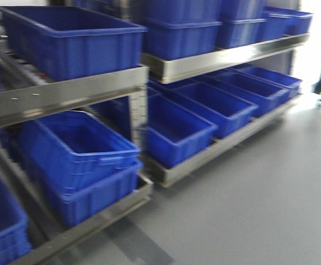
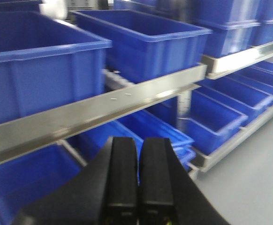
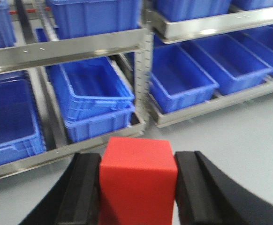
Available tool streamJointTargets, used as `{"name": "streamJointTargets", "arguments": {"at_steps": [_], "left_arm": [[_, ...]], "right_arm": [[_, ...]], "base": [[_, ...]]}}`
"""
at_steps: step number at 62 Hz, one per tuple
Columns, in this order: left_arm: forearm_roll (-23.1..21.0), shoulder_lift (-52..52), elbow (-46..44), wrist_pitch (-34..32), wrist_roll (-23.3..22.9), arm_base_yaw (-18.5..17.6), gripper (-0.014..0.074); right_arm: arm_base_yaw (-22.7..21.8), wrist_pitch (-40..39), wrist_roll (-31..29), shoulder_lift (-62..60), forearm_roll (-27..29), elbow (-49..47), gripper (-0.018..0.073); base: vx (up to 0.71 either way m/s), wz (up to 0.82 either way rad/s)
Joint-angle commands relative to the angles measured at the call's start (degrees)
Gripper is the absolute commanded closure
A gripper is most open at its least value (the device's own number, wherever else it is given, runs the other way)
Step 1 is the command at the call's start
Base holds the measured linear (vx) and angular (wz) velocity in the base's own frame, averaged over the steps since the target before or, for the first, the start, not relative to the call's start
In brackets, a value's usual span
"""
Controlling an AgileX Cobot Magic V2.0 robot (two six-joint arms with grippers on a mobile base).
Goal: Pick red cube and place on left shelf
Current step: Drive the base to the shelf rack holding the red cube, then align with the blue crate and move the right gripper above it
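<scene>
Clamps the red cube [image 3: 137,187] between both fingers of the right gripper [image 3: 137,168], facing shelves [image 3: 66,49] of blue bins [image 3: 92,89]. Holds the left gripper [image 2: 139,154] pressed together, grasping nothing.

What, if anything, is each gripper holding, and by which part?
The right gripper holds the red cube by its two opposite side faces. The left gripper is shut and holds nothing.
</scene>
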Motion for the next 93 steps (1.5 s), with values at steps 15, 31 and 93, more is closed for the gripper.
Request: {"name": "streamJointTargets", "arguments": {"at_steps": [15,31,93], "left_arm": [[-0.4,-0.7,1.4,-4.5,-0.3,0.0,0.0506],[-0.4,-0.7,1.4,-4.5,-0.3,0.0,0.0506],[-0.4,-0.7,1.4,-4.5,-0.3,0.0,0.0506]], "right_arm": [[-0.1,-4.3,-0.5,0.5,-1.6,-1.7,0.0487],[-0.1,-4.3,-0.5,0.5,-1.6,-1.7,0.0487],[-0.1,-4.4,-0.5,0.5,-1.6,-1.7,0.0487]], "base": [[0.46,0.82],[0.39,0.74],[0.23,0.32]]}}
